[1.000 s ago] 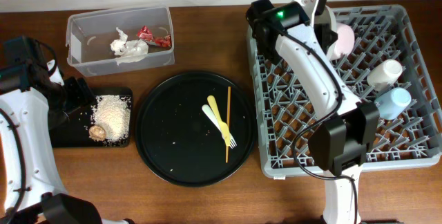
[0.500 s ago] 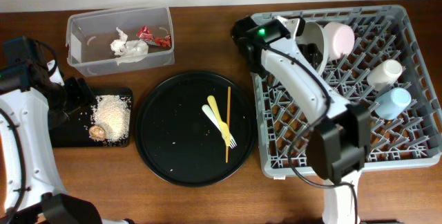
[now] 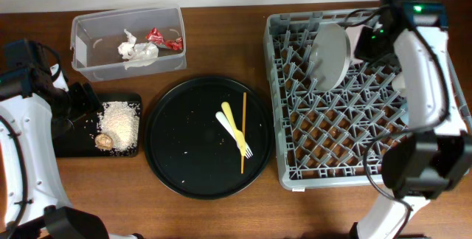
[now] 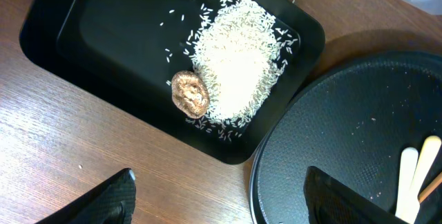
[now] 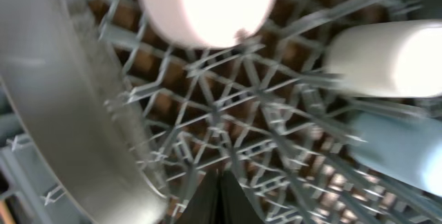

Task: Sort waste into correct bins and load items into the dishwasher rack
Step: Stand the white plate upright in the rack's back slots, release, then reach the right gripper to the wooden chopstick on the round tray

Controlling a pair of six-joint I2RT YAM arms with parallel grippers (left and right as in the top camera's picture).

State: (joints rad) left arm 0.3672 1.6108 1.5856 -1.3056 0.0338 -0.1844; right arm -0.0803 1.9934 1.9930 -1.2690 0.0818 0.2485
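The grey dishwasher rack [image 3: 354, 158] holds a white plate [image 3: 330, 54] standing on edge. My right gripper [image 3: 371, 43] hovers over the rack's back middle and is shut and empty [image 5: 221, 200]. The right wrist view shows the plate [image 5: 62, 106], the pink bowl [image 5: 207, 6], the cream cup [image 5: 387, 58] and the light blue cup [image 5: 400, 148] in the rack. The white fork [image 3: 237, 132], the spoon [image 3: 225, 123] and the chopsticks [image 3: 244, 113] lie on the round black tray [image 3: 177, 143]. My left gripper [image 3: 77, 99] is open [image 4: 221, 203] above the table, beside the rectangular black tray.
The clear tub [image 3: 88, 54] at the back left holds a napkin [image 3: 133, 49] and red wrappers [image 3: 164, 38]. The rectangular black tray [image 3: 70, 144] holds rice [image 3: 122, 119] and a brown lump [image 3: 105, 141], also in the left wrist view [image 4: 190, 94].
My right arm has swung from the rack's far left corner across to its far right side. The plate now stands uncovered in the rack. The left arm has not moved.
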